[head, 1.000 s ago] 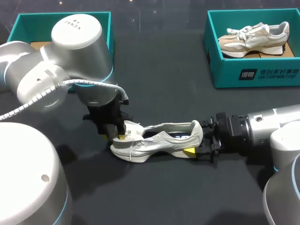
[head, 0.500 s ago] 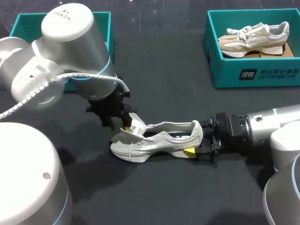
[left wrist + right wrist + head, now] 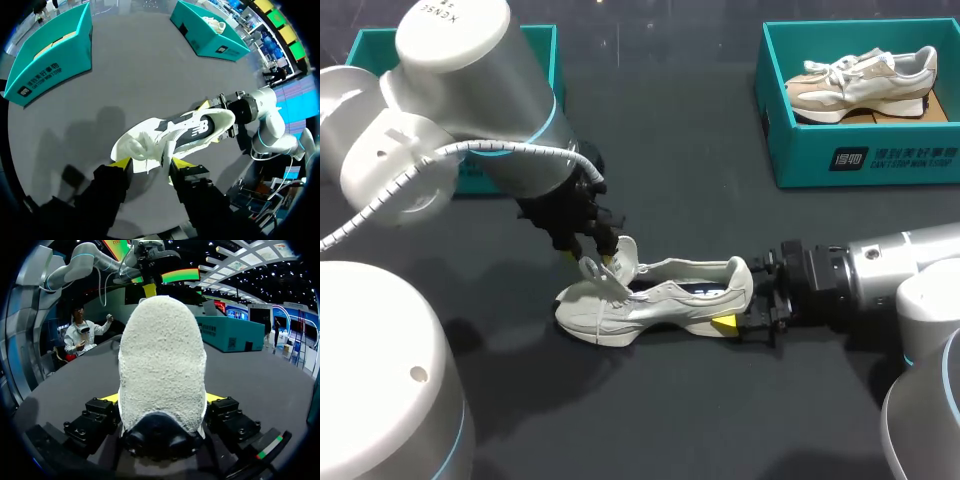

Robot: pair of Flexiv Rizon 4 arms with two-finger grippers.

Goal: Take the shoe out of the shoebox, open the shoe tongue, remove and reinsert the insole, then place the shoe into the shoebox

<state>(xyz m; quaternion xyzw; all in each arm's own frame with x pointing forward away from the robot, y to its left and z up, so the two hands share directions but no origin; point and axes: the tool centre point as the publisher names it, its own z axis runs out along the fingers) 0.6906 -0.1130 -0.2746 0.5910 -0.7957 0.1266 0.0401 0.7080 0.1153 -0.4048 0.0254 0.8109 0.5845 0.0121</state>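
**While pinned at one end, pulled open at the other**

Find the white shoe (image 3: pixel 655 300) sole-down on the dark table (image 3: pixel 700 420), out between the two boxes and well apart from both. See the tongue (image 3: pixel 620 262) standing up near the toe end, against one of the yellow tips of the left gripper (image 3: pixel 598 265). From that wrist, make out the same soft flap lying against the right-hand finger, with a bunch of lace beside it. At the other end, note the right gripper (image 3: pixel 745 295) lying low and level, pressed onto the heel from both sides. From its own wrist, see the fuzzy heel collar filling the gap between the tips.

Treat as light and easily dragged across the table, hence the clamp at the heel. Expect a firm sole and heel cup, safe to squeeze. Expect a limp upper, tongue and laces that fold or slip rather than push.

Judged best held as follows: stiff heel for anchoring, tongue edge for opening. For the insole (image 3: pixel 200 129), showing dark inside the opening, probably peel up an edge at the heel end. Thin and floppy by the look, so likely to curl on going back in.

Further out, find the left box (image 3: pixel 380 45), teal, partly hidden behind the left arm and probably the one to return to. Find the right box (image 3: pixel 860 160) at the far side, with a beige shoe (image 3: pixel 865 80) inside.
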